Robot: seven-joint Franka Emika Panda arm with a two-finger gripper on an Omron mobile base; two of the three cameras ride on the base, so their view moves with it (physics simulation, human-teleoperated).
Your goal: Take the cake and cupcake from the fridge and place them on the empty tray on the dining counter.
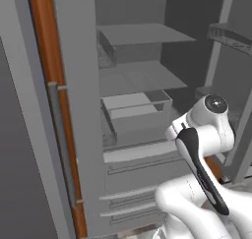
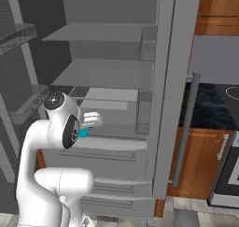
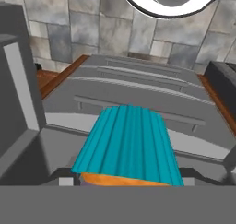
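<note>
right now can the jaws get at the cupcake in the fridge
Probably yes. The fridge stands open, and in the hand view the cupcake, teal wrapper toward the camera, sits right at the gripper. The right base view shows a teal bit by the hand. Whether it is already gripped, I cannot tell.

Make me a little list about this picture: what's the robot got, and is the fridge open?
fridge: doors open, grey shelves inside
cupcake: teal ribbed wrapper, close up against the tool in the hand view, lying sideways to the camera
cupcake in right base view: a bit of teal peeks out beside the arm, in front of the fridge
tool: jaws wide, set around the cupcake; looks held
cake: not spotted here
floor: stone tiles beyond the fridge's lower drawers in the hand view
</note>
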